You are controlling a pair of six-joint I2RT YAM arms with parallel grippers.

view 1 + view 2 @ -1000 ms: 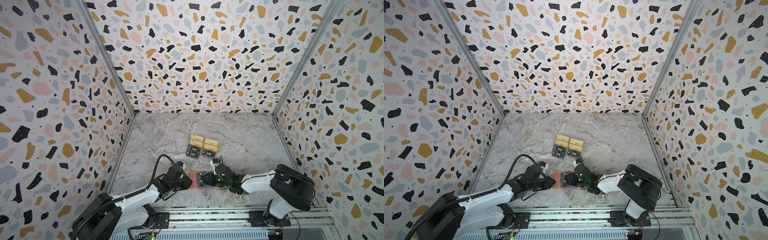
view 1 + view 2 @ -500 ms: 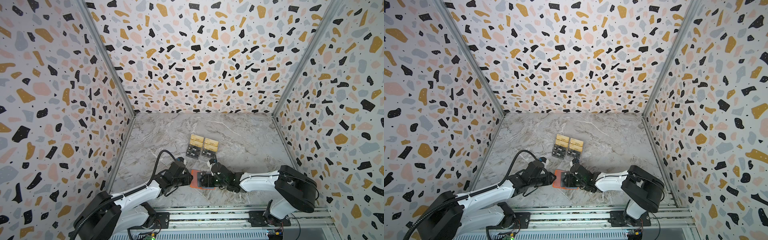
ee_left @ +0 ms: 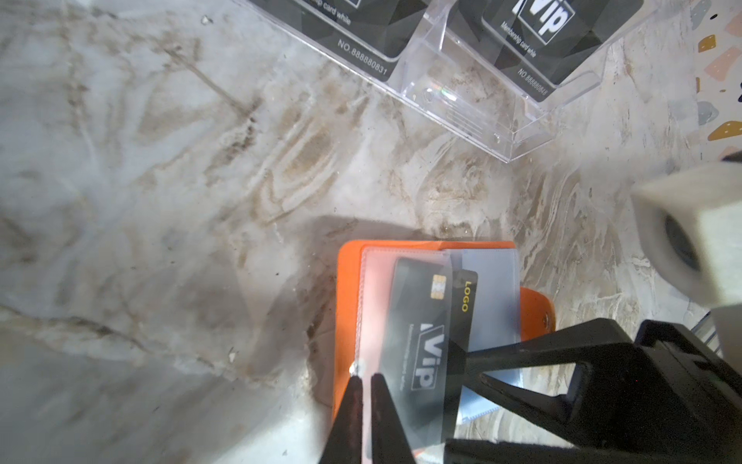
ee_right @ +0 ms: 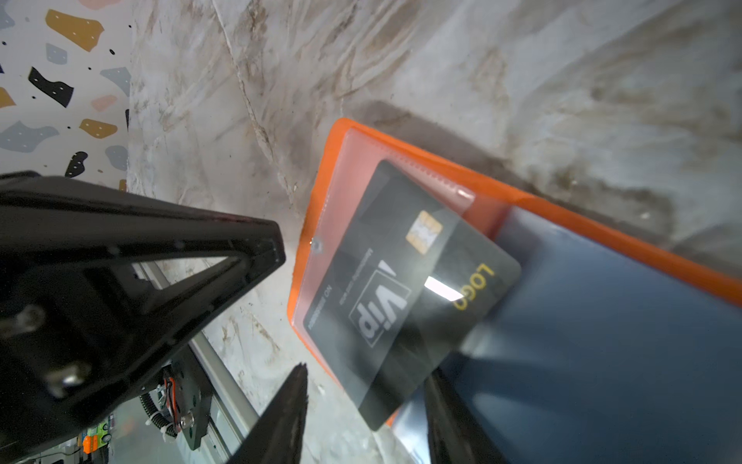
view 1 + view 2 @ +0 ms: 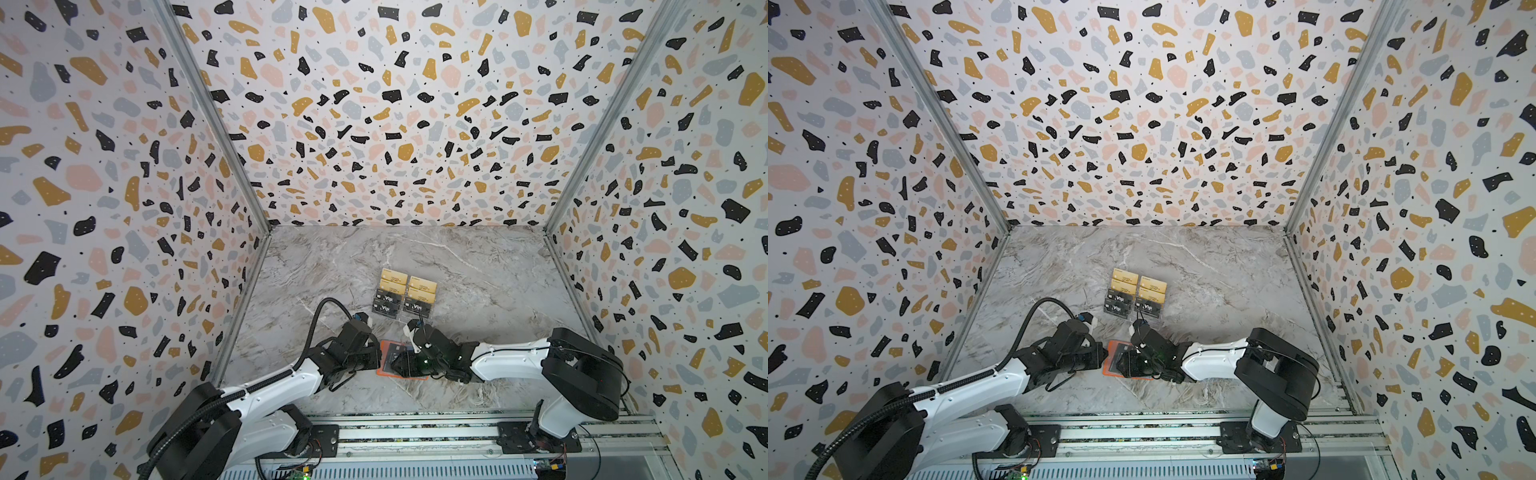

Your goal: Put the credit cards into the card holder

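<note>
The orange card holder lies open on the marble near the front rail, between the two arms. A black Vip credit card sits skewed, partly under the holder's top clear sleeve, its LOGO end sticking out over the bluish sleeves. My left gripper is shut on the sleeve's outer edge by the orange cover. My right gripper stands open, its fingers on either side of the card's near corner without pressing it. More credit cards stand further back.
A clear acrylic tiered stand just behind the holder carries black Vip cards in front and gold cards behind. The holder's snap tab points toward the right arm. The aluminium rail runs along the front; terrazzo walls close three sides.
The left gripper's jaws have closed onto the sleeve's edge. The right gripper has slid left over the holder and opened a little wider around the card.
</note>
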